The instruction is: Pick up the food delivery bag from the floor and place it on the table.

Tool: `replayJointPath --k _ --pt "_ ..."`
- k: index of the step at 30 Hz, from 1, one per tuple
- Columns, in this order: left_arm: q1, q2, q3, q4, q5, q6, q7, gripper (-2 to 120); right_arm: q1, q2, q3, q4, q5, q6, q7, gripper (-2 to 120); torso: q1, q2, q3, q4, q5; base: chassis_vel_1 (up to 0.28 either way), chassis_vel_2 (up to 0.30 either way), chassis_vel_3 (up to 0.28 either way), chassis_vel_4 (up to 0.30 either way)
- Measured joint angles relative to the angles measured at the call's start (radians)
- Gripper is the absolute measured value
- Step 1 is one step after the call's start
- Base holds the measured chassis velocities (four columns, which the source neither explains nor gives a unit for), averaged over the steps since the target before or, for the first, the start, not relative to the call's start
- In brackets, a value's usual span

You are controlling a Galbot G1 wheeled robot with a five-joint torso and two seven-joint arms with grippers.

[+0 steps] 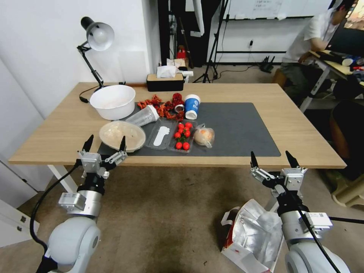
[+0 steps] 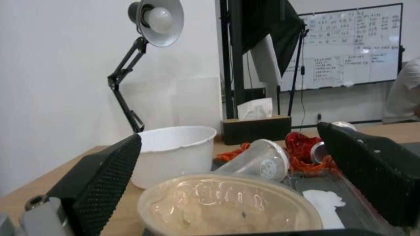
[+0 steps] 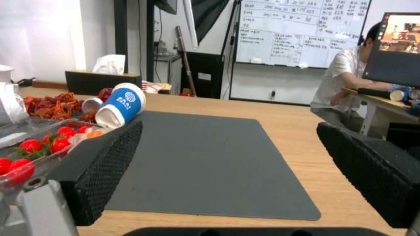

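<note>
So, start with the big things. The table [image 1: 288, 125] fills the top half of your head view, with a dark mat [image 1: 235, 129] in its middle. The bare part of the mat, out toward 3 o'clock, looks like the best spot for the bag. The floor [image 1: 163, 212] lies below it, brown and stained.

The food delivery bag [image 1: 252, 235] sits on the floor at about 5 o'clock in your head view. It is under the near table edge, with its silver top open and crinkled. Its long side seems to run from 1 o'clock to 7 o'clock.

Your right gripper [image 1: 272, 159] is the nearer one. The bag lies just below and behind it, toward 7 o'clock from the claw. The right arm points up, with the claw at the table edge and its two fingers spread wide, holding nothing.

Your left gripper [image 1: 105, 144] is at 8 o'clock, well apart from the bag. It points up too, fingers spread, just in front of a lidded bowl [image 1: 122, 135].
</note>
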Motion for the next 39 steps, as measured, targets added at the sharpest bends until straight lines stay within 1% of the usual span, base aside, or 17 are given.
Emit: replayJointPath --k 9,12,15,17,18,20,23,25,27,31,37,39 --pt "0.042 -0.003 0.002 -0.007 0.015 -0.004 0.006 100 -0.004 -0.007 0.004 0.013 0.008 0.004 0.000 100 0.000 0.000 0.000 0.0000 -0.0001 0.000 0.000 0.000 0.000" --pt "0.057 -0.003 0.003 -0.016 0.020 0.005 0.005 100 -0.005 -0.009 0.006 0.014 0.011 0.006 0.000 100 -0.003 -0.006 -0.003 0.0001 0.0000 0.000 0.000 0.000 0.000" --pt "0.067 -0.004 0.005 -0.019 0.023 0.010 0.004 100 -0.005 -0.006 0.005 0.010 0.012 0.014 0.000 100 -0.012 -0.025 -0.013 0.0000 0.0000 0.000 0.000 0.000 0.000" --pt "0.067 -0.004 0.005 -0.019 0.023 0.010 0.004 100 -0.005 -0.006 0.005 0.010 0.012 0.014 0.000 100 -0.012 -0.025 -0.013 0.0000 0.0000 0.000 0.000 0.000 0.000" --pt "0.073 -0.004 0.005 -0.021 0.023 0.011 0.003 100 -0.006 -0.004 0.004 0.008 0.012 0.017 0.000 100 -0.018 -0.039 -0.021 0.0000 0.0000 0.000 0.000 0.000 0.000" --pt "0.076 -0.004 0.005 -0.021 0.023 0.011 0.003 100 -0.005 -0.004 0.004 0.008 0.012 0.017 0.000 100 -0.020 -0.045 -0.025 0.0000 0.0000 0.000 0.000 0.000 0.000" --pt "0.082 -0.001 0.004 -0.026 0.023 0.016 0.003 100 0.000 -0.003 0.004 0.008 0.015 0.018 0.000 100 -0.030 -0.068 -0.038 0.0000 0.0000 0.000 0.000 0.000 0.000" --pt "0.083 -0.001 0.003 -0.027 0.023 0.017 0.003 100 0.000 -0.003 0.004 0.008 0.015 0.018 0.000 100 -0.032 -0.071 -0.040 0.0000 0.0000 0.000 0.000 0.000 0.000" --pt "0.088 -0.001 0.003 -0.030 0.023 0.024 0.002 100 0.001 -0.002 0.005 0.006 0.016 0.020 -0.001 100 -0.039 -0.090 -0.050 0.0000 0.0000 0.000 0.000 0.000 0.000" --pt "0.091 -0.001 0.004 -0.030 0.023 0.025 0.002 99 0.002 0.000 0.005 0.000 0.016 0.024 -0.001 100 -0.045 -0.102 -0.057 0.0001 0.0000 0.000 0.000 0.000 0.000" --pt "0.098 0.000 0.006 -0.030 0.022 0.029 0.002 99 0.005 0.005 0.003 -0.004 0.015 0.026 -0.004 100 -0.060 -0.137 -0.077 0.0000 0.0000 0.000 0.000 0.000 0.000" --pt "0.098 0.001 0.006 -0.030 0.022 0.030 0.002 99 0.005 0.005 0.003 -0.005 0.015 0.026 -0.004 100 -0.061 -0.140 -0.078 0.0001 -0.0001 0.000 0.000 0.000 0.000"
